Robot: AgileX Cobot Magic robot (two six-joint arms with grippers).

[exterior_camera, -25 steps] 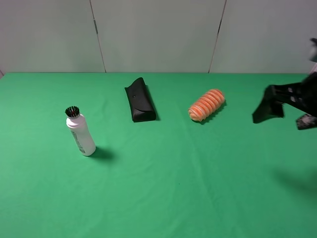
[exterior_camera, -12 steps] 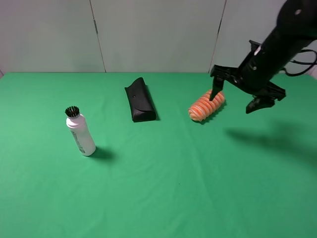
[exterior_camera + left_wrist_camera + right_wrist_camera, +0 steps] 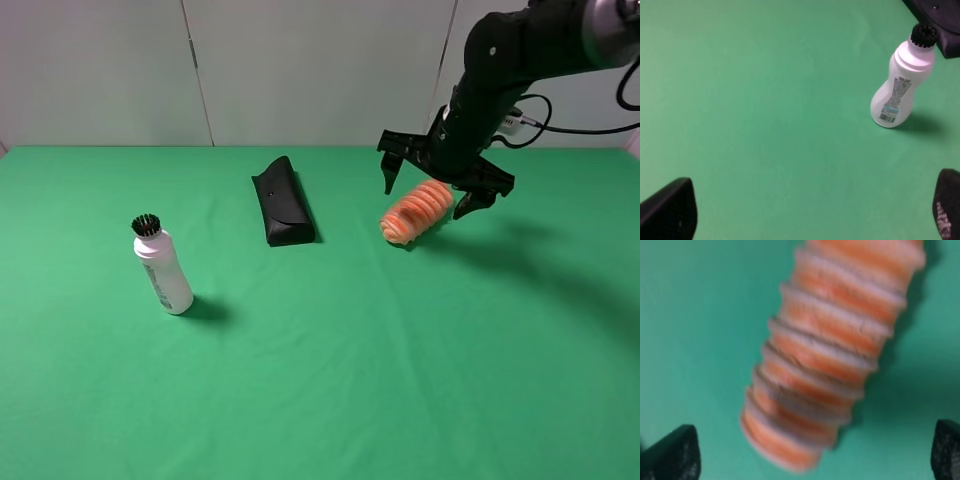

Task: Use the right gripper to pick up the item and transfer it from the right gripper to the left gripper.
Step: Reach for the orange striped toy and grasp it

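On the surface (image 3: 320, 380) I see three things in a loose row. At the left of the high view the bottle (image 3: 163, 268) stands upright, the nearest of the three to the front. To its right and further back the case (image 3: 283, 203) lies flat, well apart from the bottle. Right of the case, at about the same depth, the item (image 3: 415, 212) lies slanted. The right gripper (image 3: 425, 198) is over the item, one jaw on each side of it. The left gripper (image 3: 807, 212) hangs over the surface, well apart from the bottle.
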